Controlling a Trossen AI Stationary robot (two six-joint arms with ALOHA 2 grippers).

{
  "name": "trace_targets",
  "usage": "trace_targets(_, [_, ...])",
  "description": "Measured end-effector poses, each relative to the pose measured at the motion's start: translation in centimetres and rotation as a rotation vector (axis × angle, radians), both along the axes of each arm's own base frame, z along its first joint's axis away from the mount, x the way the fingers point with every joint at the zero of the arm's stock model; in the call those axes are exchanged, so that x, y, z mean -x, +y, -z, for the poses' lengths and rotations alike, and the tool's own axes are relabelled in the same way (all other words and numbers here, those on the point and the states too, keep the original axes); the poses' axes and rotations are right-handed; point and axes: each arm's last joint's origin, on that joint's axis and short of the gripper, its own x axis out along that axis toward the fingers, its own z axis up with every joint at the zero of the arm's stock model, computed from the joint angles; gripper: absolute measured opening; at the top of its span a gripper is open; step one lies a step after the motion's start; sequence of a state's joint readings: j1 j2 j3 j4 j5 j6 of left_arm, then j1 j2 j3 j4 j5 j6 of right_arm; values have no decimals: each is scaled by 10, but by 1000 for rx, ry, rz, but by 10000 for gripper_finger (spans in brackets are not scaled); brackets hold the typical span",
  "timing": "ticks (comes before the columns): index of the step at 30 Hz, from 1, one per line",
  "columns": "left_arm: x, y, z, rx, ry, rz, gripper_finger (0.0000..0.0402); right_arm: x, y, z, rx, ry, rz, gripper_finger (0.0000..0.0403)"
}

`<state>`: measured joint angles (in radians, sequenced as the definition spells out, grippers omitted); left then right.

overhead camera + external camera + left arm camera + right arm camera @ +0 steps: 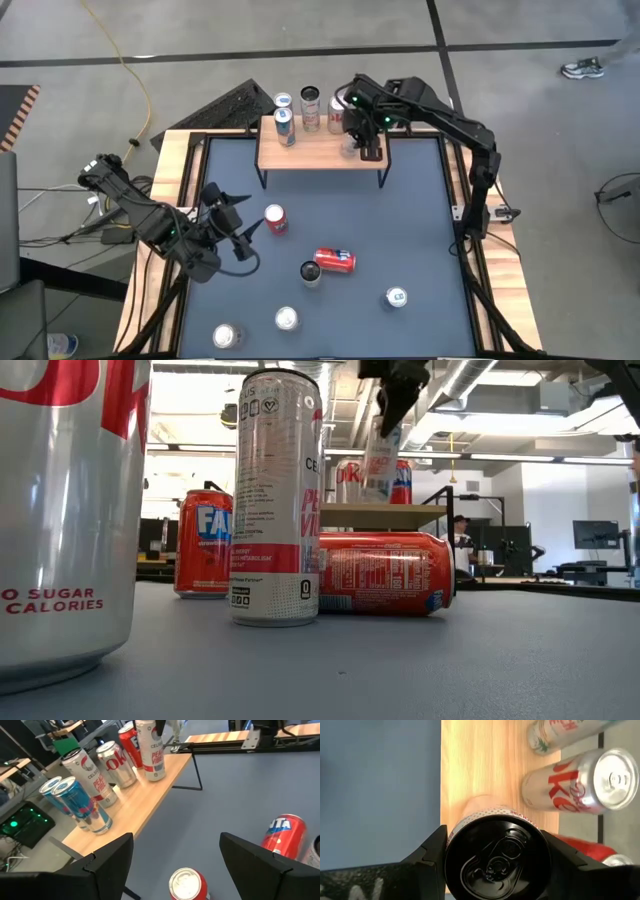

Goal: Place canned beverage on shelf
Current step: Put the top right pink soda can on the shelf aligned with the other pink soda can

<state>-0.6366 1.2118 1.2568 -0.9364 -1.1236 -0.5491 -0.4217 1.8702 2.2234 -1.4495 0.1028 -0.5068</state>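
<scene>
The can (496,854) stands on the shelf (320,152) at the bench's 12 o'clock, right gripper (362,140) jaws clamped around it. Left gripper (232,228), at 9 o'clock, waits with jaws spread. Release only once the can sits flat; lift straight up.

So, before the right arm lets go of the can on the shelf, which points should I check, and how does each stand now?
1. Right hand is closed on the tall white can: ok.
2. The can is over the wooden shelf, not past its edge: ok.
3. The can's base rests flat on the wood: cannot tell, the low view hides it.
4. Gap to the silver Coke can next to it: ok, they are apart.
5. Left hand is open and away from the shelf, above a red can on the table: ok.
</scene>
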Motion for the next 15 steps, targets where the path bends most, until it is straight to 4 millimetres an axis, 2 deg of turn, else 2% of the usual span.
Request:
trace_targets(4, [-2,3,0,-2,3,-14,288,4,-5,0,-19,5,13,215])
trace_targets(10, [-4,6,1,15,15,-16,288,4,-5,0,-22,-1,19,256])
trace_targets(15, [-4,7,1,15,15,-17,288,3,-6,0,-1,-5,28,261])
